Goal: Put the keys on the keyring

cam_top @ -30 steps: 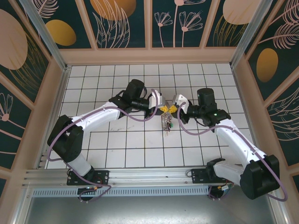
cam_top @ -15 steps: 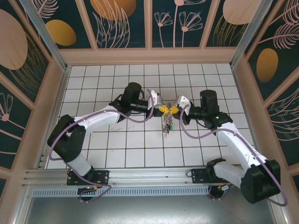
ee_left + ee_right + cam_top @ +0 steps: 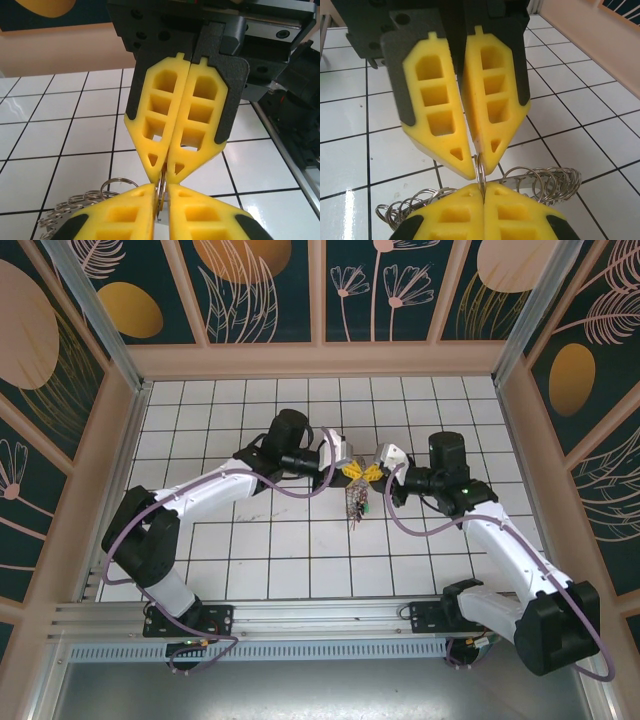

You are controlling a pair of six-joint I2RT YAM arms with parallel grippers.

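Around your workspace stand the dark panelled walls painted with flowers. They enclose the white tiled table. Both arms reach in toward its middle: your left arm comes from the left and your right arm from the right.

The two grippers meet there tip to tip, with their yellow fingers almost touching. Your right gripper has its fingers pressed flat together, and the thin wire of the keyring comes out of the seam between them, so it is clamped on that ring. Your left gripper has its fingers a narrow slit apart with the same wire running into the slit. You cannot tell from here whether they are pinching it or have let it loose.

Just on the near side of the fingertips is the bunch of keys, a small dark cluster with flecks of colour. In the wrist views, a string of small split rings trails beneath the fingers, well above the tiles.
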